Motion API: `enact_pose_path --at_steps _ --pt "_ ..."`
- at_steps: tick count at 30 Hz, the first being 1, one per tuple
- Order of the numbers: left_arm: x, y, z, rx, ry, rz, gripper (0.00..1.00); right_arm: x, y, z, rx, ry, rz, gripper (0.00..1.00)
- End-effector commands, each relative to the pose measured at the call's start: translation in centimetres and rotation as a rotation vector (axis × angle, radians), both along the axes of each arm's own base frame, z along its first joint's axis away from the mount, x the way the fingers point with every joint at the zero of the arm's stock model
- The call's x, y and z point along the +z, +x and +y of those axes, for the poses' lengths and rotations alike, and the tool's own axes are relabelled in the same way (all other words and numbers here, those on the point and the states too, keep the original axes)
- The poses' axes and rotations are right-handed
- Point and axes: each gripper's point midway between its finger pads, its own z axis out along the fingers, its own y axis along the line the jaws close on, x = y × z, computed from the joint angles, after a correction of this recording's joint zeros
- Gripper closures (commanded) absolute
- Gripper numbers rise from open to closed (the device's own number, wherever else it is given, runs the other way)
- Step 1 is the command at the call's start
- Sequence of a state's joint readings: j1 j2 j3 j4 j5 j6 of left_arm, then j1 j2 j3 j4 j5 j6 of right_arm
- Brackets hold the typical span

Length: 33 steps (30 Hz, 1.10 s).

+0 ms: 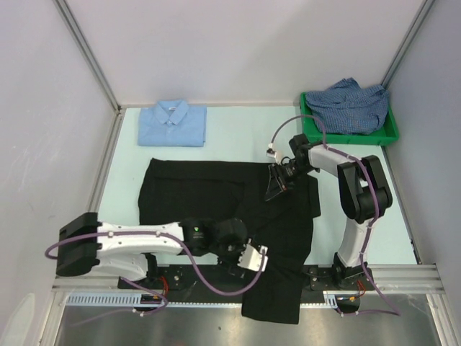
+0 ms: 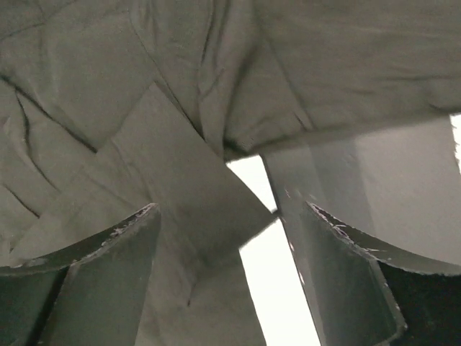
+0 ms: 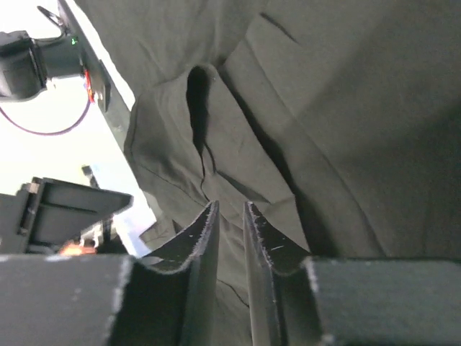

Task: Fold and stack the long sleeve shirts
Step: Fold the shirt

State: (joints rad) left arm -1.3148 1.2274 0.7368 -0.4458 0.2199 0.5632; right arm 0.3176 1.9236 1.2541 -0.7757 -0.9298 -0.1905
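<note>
A black long sleeve shirt (image 1: 202,194) lies spread across the middle of the table, and one part hangs over the near edge. My left gripper (image 1: 258,258) is low over its near portion. Its jaws stand wide open (image 2: 230,209) above a flat edge of the black fabric (image 2: 180,166), holding nothing. My right gripper (image 1: 276,189) is at the shirt's right side, its jaws nearly together (image 3: 229,205) on a raised fold of black cloth (image 3: 324,108). A folded light blue shirt (image 1: 173,122) rests at the back left. A crumpled blue-and-white checked shirt (image 1: 351,104) fills the bin.
The green plastic bin (image 1: 346,137) stands at the back right corner. White walls close in the table at the back and on both sides. The arm bases and a metal rail (image 1: 403,272) run along the near edge.
</note>
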Motion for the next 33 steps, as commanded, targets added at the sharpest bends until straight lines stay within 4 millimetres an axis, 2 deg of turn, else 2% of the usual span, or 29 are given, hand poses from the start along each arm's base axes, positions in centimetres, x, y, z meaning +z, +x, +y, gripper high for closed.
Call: enact_pose_path --at_steps 1,5,8,9,10,12,16,17,18,21,23,24,25,26,28,29,30,32,33 --pt "-1.3 1.7 -2.9 0.118 -0.001 -0.114 0.19 1.7 1.8 -0.3 -0.095 0.021 -0.116 0.78" --pt "-3.6 2.7 -3.1 0.144 0.07 -0.184 0.23 1.3 3.2 -1.8 -0.185 -0.011 -0.172 0.81" --pt "-4.5 4.0 -2.9 0.171 0.12 -0.249 0.33 0.3 2.5 -2.4 -0.2 -0.035 -0.146 0.82" --pt "-4.5 4.2 -2.8 0.178 0.129 -0.264 0.43 0.1 2.2 -2.7 -0.205 -0.04 -0.14 0.82" --pt "-4.3 4.4 -2.5 0.185 0.138 -0.273 0.48 -0.1 2.1 -2.8 -0.213 -0.046 -0.135 0.82" --pt "-2.7 4.5 -2.5 0.197 0.107 -0.277 0.58 -0.5 1.4 -3.3 -0.218 -0.058 -0.141 0.82" --pt "0.2 2.6 -1.8 0.16 0.082 -0.186 0.76 -0.6 0.9 -3.9 -0.219 -0.076 -0.173 0.82" --pt "1.0 2.1 -1.8 0.149 0.065 -0.16 0.77 -0.5 1.0 -4.0 -0.22 -0.077 -0.181 0.82" --pt "1.7 0.4 -1.8 0.09 0.045 -0.09 0.78 -0.3 1.2 -4.2 -0.227 -0.078 -0.191 0.83" --pt "2.1 -1.6 -0.6 0.01 0.062 -0.013 0.82 0.5 2.3 -4.6 -0.238 -0.081 -0.232 0.83" --pt "3.0 -3.2 0.2 -0.059 0.038 0.044 0.79 0.7 2.9 -5.0 -0.247 -0.089 -0.248 0.83" --pt "3.4 -3.6 0.5 -0.078 0.033 0.052 0.78 1.0 3.3 -5.0 -0.247 -0.088 -0.264 0.83" --pt "4.3 -3.7 0.6 -0.095 0.003 0.048 0.82 1.1 3.4 -5.1 -0.246 -0.093 -0.266 0.83" --pt "4.8 -3.5 0.6 -0.091 -0.014 0.033 0.95 1.2 3.6 -5.1 -0.246 -0.095 -0.269 0.83" --pt "5.8 -2.4 0.2 -0.05 -0.052 -0.004 1.0 1.5 4.1 -5.2 -0.246 -0.097 -0.287 0.83" --pt "5.8 -1.9 0.2 -0.033 -0.051 -0.02 0.95 1.5 4.3 -5.2 -0.248 -0.097 -0.289 0.83" --pt "5.6 -1.7 0.1 -0.029 -0.045 -0.03 0.79 1.6 4.4 -5.3 -0.251 -0.097 -0.288 0.83" --pt "4.9 -1.0 -0.4 0.011 -0.027 -0.048 0.41 1.3 4.5 -5.1 -0.254 -0.09 -0.274 0.83" --pt "4.6 -0.8 -1.0 0.023 -0.031 -0.053 0.38 1.2 4.5 -5.0 -0.255 -0.087 -0.264 0.83"
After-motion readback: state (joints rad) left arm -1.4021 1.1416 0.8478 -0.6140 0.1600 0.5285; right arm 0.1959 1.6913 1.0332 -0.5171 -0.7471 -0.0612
